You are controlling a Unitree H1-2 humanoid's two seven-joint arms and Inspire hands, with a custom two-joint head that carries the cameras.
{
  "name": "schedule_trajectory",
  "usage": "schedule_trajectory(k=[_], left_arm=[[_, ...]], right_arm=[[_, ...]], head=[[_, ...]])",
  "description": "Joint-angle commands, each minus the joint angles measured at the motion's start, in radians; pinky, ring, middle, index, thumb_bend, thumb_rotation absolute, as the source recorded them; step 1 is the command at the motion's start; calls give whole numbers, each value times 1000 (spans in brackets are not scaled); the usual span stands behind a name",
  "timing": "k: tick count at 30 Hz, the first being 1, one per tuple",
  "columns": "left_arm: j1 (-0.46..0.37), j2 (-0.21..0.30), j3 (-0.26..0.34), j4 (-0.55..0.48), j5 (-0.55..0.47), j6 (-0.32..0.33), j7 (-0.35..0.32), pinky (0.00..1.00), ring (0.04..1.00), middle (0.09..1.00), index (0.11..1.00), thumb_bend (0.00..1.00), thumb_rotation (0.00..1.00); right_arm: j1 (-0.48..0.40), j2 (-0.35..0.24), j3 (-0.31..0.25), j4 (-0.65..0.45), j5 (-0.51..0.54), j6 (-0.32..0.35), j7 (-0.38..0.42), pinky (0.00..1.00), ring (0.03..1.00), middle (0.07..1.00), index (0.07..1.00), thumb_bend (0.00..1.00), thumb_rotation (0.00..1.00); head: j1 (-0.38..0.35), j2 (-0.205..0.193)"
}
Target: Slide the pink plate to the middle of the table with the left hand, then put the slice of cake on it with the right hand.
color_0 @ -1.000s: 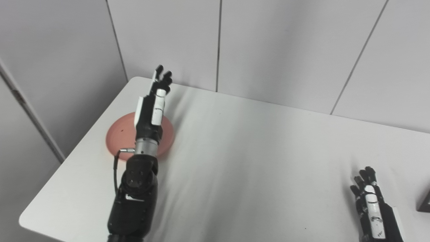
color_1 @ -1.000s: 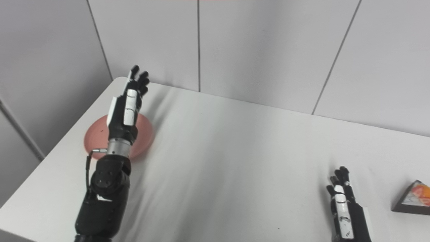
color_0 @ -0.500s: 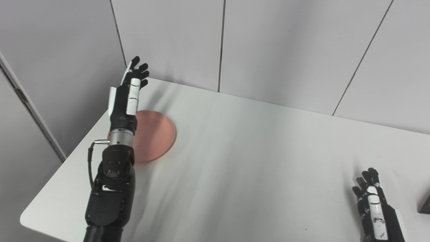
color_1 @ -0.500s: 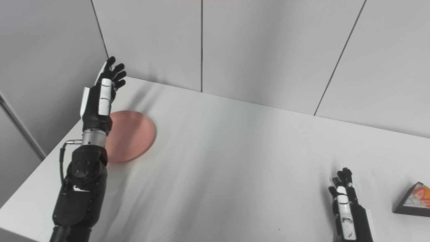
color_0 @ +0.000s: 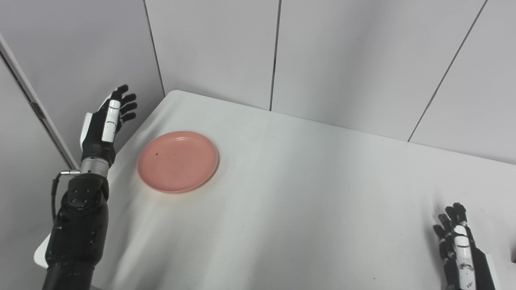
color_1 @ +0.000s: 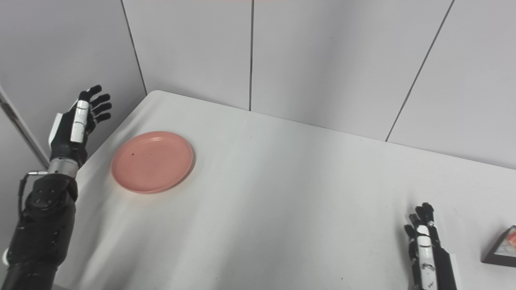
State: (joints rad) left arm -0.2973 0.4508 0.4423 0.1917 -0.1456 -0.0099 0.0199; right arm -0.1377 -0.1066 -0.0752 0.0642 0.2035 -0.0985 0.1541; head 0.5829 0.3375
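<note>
The pink plate [color_0: 177, 161] lies flat near the left edge of the white table [color_0: 306, 193]. My left hand [color_0: 105, 121] is raised to the left of the plate, out past the table's left edge, fingers spread and holding nothing. Down at the table's right front rests my right hand [color_1: 425, 245], open, fingers pointing away from me. The slice of cake [color_1: 502, 247], a dark wedge with a pale and orange top, sits at the far right edge of the right eye view, a little to the right of that hand.
Grey wall panels [color_0: 225, 44] rise right behind the table's far edge and along its left side. A rounded table corner [color_0: 171, 94] lies behind the plate. Bare white tabletop stretches between the plate and my right hand.
My left arm swung leftward off the plate and beyond the table edge, uncovering the whole plate. The camera has shifted a little. My right hand stayed in place.
</note>
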Motion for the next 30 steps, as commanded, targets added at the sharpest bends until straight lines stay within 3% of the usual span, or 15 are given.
schedule_trajectory(k=[1,11,19,30], left_arm=[[-7,42,7,-8,2,-52,1,765,807,800,813,844,947],[12,39,-13,36,-17,-62,-38,788,813,808,823,787,967],[-12,12,-29,130,-48,-83,-50,807,817,811,821,808,957],[-42,-23,-75,268,-40,-157,-37,903,860,816,830,792,999]], right_arm=[[11,5,1,23,3,-46,8,1000,1000,1000,1000,497,879],[9,3,-2,35,8,-52,12,1000,1000,1000,1000,470,902],[7,4,-3,40,14,-54,15,1000,1000,1000,1000,456,900],[6,7,-1,49,12,-68,15,1000,1000,1000,1000,426,931]], head=[[1,-2],[9,0],[8,2],[6,3]])
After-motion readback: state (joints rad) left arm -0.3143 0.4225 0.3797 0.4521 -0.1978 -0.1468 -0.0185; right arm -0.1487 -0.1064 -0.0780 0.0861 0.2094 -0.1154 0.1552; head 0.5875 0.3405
